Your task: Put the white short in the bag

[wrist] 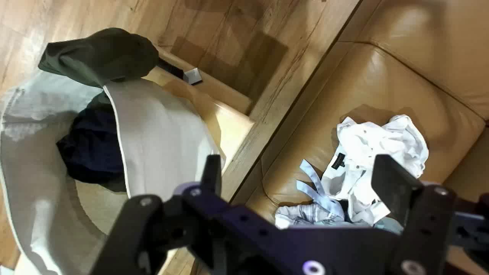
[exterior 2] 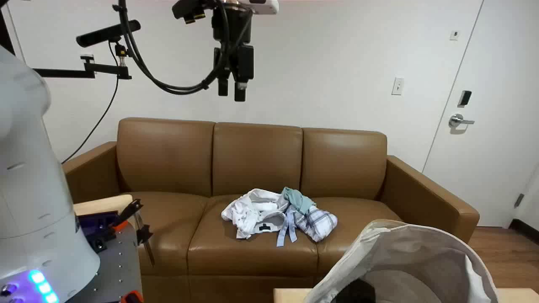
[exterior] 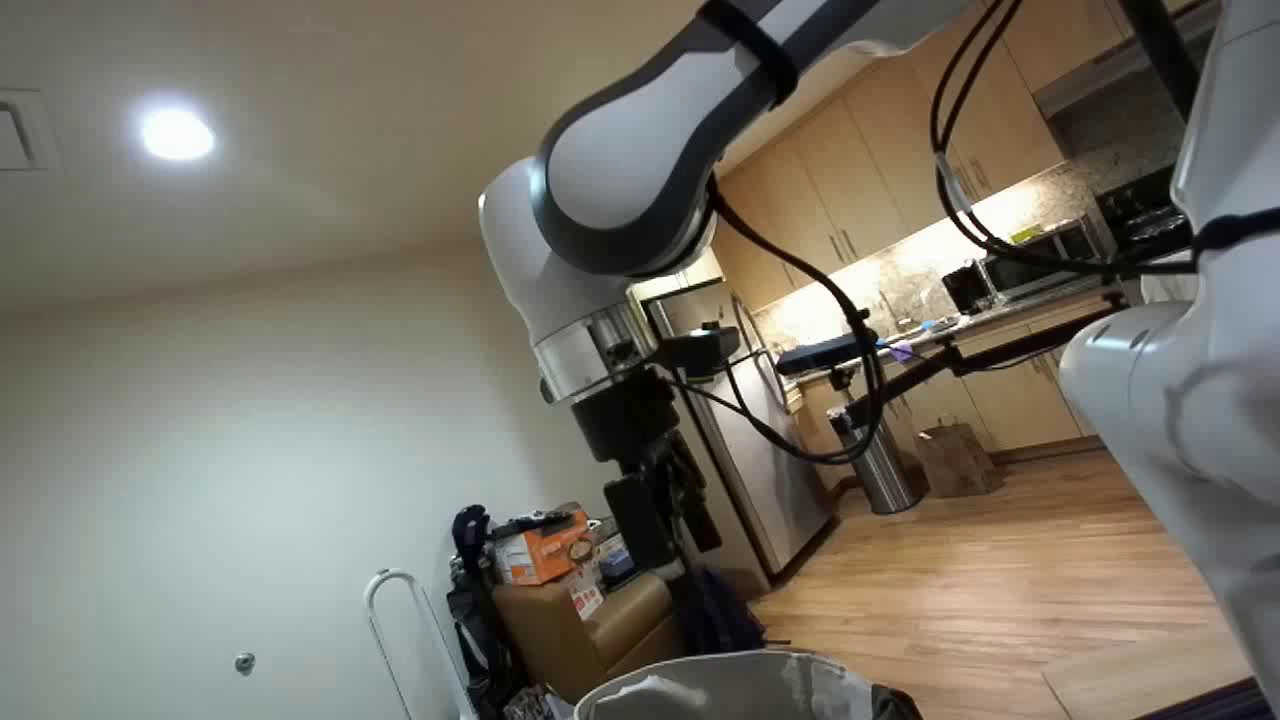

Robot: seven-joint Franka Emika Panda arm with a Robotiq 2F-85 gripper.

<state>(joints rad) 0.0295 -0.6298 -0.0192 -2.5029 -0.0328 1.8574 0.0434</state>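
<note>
Wall [exterior 2: 337, 63], plain and pale, rises behind the brown sofa [exterior 2: 257, 160] in an exterior view; the sofa is three seats wide. In an exterior view the steel fridge [exterior: 770, 490] stands beyond my arm [exterior: 630, 160], which spans the top of that view and bends down at the wrist. The light wood counter [wrist: 233, 131] runs near the sofa, apart from it, and carries the bag [exterior 2: 425, 252]. The bag is off-white, its mouth gaping, its rim uneven. A dark green cloth [wrist: 99, 57] lies over that rim.

The white shorts [exterior 2: 246, 214] lie crumpled on the middle seat of the sofa, outside the bag and apart from it. Down in the bag a navy cloth [wrist: 93, 145] sits bunched. On the sofa, a plaid cloth [exterior 2: 318, 223] lies beside the shorts and crosses the seam onto the next seat.

My gripper [exterior 2: 231, 96] hangs pointing down, well apart from the shorts; in an exterior view it shows against the wall. Its fingers [wrist: 212, 173] are spread wide apart, and in the wrist view one of them hides part of the shorts from me. A teal cloth [exterior 2: 299, 201] rests against both the shorts and the plaid cloth. Pale blue strips [wrist: 331, 206] show between them, two ends splayed on the seat. Smallest is the black tag [wrist: 338, 161] on the shorts.
</note>
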